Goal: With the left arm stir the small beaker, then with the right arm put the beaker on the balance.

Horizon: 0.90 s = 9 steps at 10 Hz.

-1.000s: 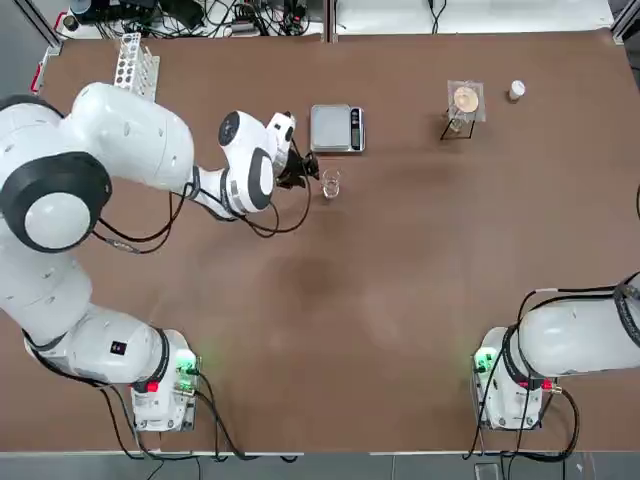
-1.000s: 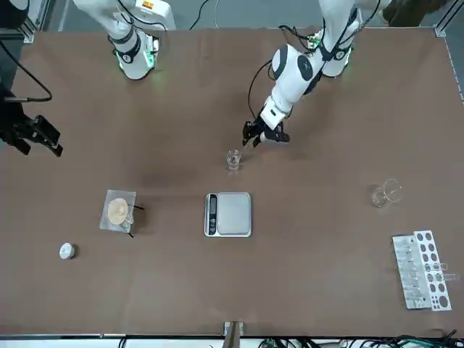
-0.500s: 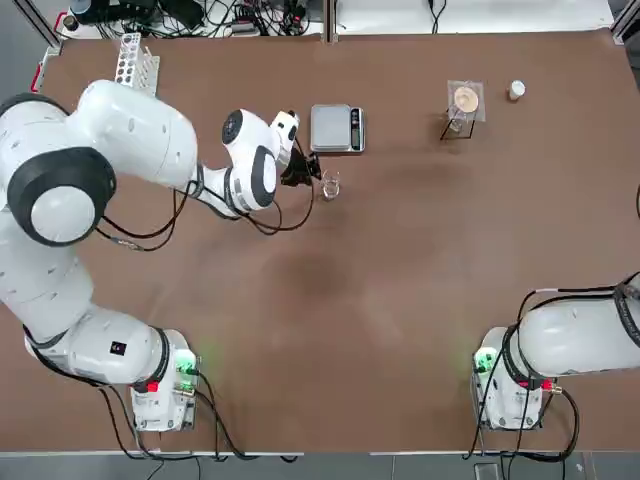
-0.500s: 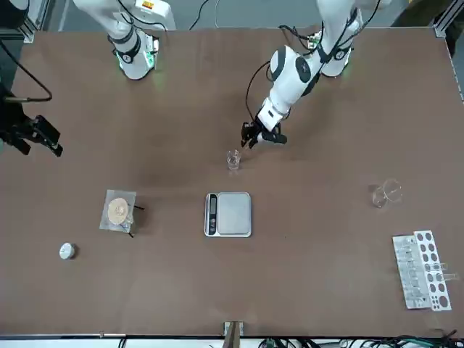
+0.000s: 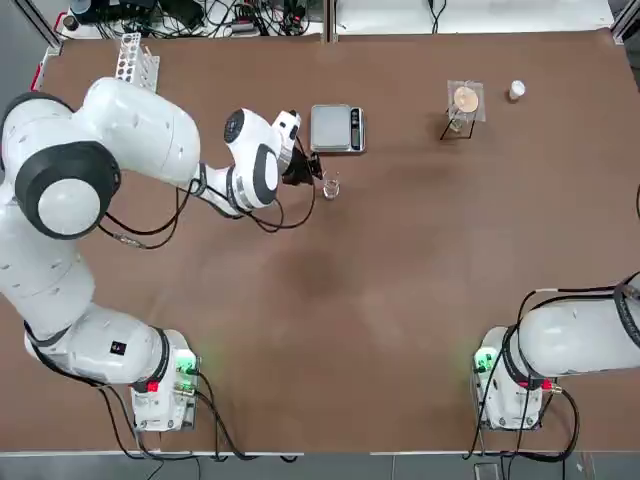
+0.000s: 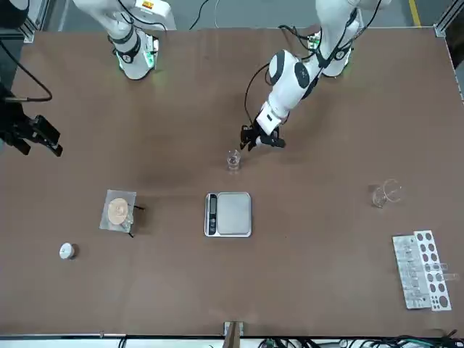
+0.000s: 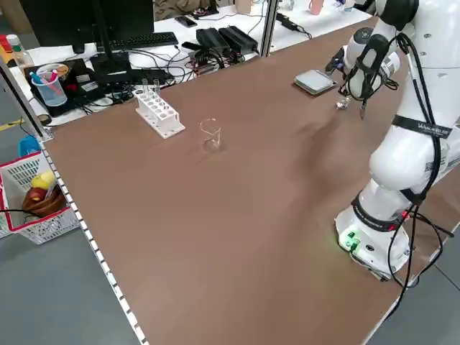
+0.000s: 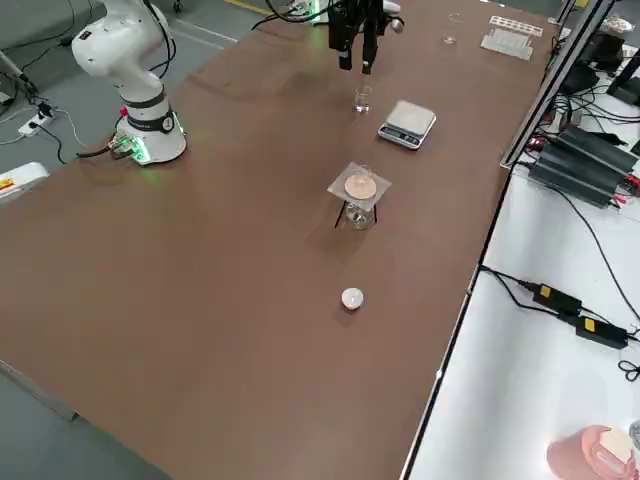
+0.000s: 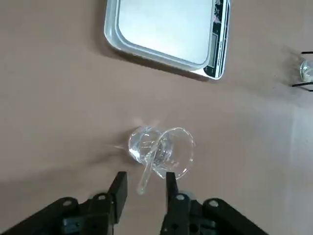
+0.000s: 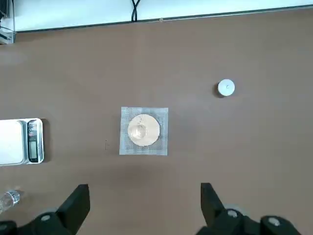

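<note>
Holding 1 glass rod, the small beaker [image 9: 161, 149] looks clear, round.

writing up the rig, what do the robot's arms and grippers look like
The left arm is white with rounded segments, dark grey joint rings, looping black cables and green and red lights at its base. The right arm is white too, with black cables and similar lights. The left gripper and right gripper are black with straight blocky fingers and round screws.

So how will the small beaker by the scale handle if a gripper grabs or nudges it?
The beaker looks like thin clear glass, so probably rigid but fragile. Smooth walls may slip. Narrow and upright, with a rod leaning over its rim, it could tip if nudged.
</note>
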{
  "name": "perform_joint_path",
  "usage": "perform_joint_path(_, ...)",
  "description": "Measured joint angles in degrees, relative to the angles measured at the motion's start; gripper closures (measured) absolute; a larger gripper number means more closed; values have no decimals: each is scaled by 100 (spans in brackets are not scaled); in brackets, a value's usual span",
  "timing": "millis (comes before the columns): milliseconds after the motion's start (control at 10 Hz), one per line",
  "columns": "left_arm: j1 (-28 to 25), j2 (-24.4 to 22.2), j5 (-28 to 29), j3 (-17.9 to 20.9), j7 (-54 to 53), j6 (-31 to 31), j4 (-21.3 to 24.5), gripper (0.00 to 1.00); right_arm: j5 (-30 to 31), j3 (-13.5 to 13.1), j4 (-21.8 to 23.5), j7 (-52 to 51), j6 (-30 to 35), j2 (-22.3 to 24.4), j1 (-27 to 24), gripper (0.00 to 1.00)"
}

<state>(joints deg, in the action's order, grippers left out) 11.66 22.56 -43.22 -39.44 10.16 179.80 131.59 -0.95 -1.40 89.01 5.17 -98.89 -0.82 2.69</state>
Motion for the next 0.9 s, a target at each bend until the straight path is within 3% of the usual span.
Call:
perform_joint_path(800,1,21,1,13,-131,0,-35,75,0,-1,0,0,-17,0,0,0)
perform_joint_path(900,1,22,1,16,-134,0,-35,81,0,-2,0,0,-17,0,-1,0)
